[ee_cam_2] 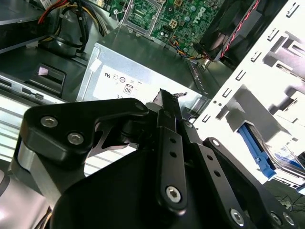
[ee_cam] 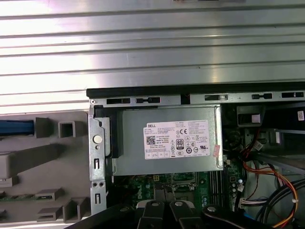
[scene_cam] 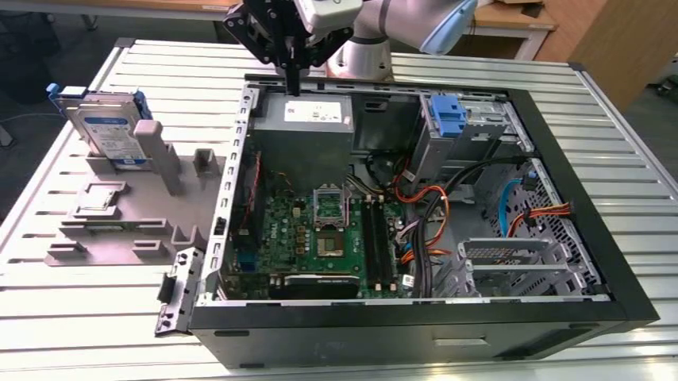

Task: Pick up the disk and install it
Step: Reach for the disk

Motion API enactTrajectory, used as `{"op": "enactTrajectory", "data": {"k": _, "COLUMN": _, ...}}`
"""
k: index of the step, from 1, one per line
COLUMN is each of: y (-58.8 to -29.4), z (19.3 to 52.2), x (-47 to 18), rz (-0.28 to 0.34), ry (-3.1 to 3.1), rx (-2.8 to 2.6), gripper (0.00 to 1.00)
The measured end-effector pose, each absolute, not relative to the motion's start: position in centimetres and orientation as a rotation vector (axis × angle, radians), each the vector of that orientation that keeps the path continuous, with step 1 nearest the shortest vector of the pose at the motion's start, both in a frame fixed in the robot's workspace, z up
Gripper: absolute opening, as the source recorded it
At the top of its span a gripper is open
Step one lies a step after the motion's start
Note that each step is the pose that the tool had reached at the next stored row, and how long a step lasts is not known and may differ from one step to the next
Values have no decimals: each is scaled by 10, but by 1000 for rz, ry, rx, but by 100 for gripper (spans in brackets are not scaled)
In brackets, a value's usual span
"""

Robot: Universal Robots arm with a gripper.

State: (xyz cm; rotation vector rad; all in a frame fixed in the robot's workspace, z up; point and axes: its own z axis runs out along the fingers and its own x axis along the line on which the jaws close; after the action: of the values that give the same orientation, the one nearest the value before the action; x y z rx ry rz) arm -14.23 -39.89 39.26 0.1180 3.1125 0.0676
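The disk (scene_cam: 109, 131), a silver drive with a white-and-blue label in a blue carrier, stands on edge in the grey holder (scene_cam: 122, 226) on the exterior view's left, outside the computer case (scene_cam: 424, 317). The blue edge of the disk (ee_cam: 16, 128) also appears in the first wrist view. My gripper (scene_cam: 292, 87) hangs over the rear of the case, just above the grey power supply (scene_cam: 307, 115), well apart from the disk. Its fingers (ee_cam_2: 167, 107) are pressed together with nothing between them. In the first wrist view the gripper (ee_cam: 164, 210) sits over the power supply (ee_cam: 167, 140).
The open case holds a green motherboard (scene_cam: 323, 230), orange and black cables (scene_cam: 434, 206), a blue plastic bracket (scene_cam: 450, 115) in the drive bay and a metal cage (scene_cam: 509, 258). All of it rests on a slatted metal table (scene_cam: 63, 317).
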Motion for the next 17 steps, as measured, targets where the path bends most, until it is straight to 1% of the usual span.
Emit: {"op": "enactTrajectory", "data": {"k": 17, "y": -399, "z": 391, "x": -147, "rz": 67, "ry": 3114, "rx": 118, "gripper": 10}}
